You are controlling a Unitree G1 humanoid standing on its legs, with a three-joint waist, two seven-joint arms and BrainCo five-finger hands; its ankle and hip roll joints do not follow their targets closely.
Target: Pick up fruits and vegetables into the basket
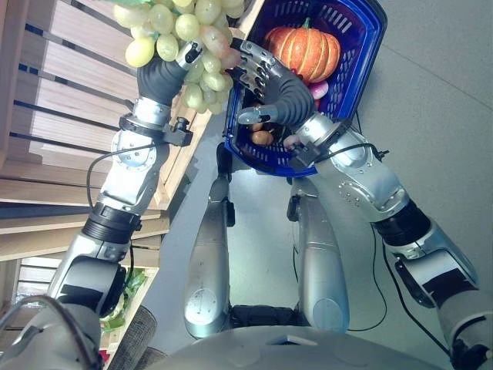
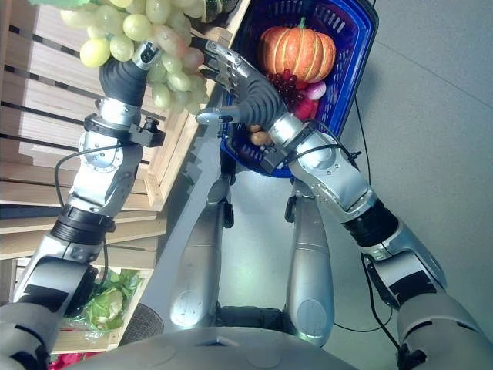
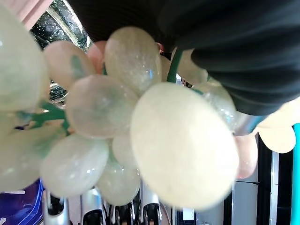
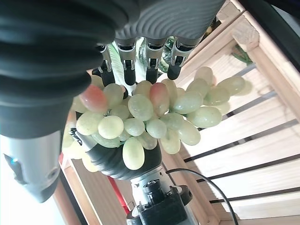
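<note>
A bunch of green grapes [image 1: 166,27] hangs high up beside the wooden crates, with my left hand [image 1: 162,77] shut on it from below; the grapes [image 4: 150,115] drape over that hand's dark cover [image 4: 117,164]. My right hand [image 1: 277,89] is open, its straight fingers [image 4: 147,56] reaching to the grapes' right side. On the floor well below the right wrist stands a blue basket [image 1: 362,54] holding an orange pumpkin [image 1: 304,50], dark red grapes [image 2: 289,85], a pink item [image 1: 317,89] and a brown round one [image 1: 262,137].
Slatted wooden crates [image 1: 69,92] fill the left side, close to my left arm. A lower crate holds leafy greens [image 2: 108,304]. Grey floor [image 1: 431,116] lies to the right of the basket.
</note>
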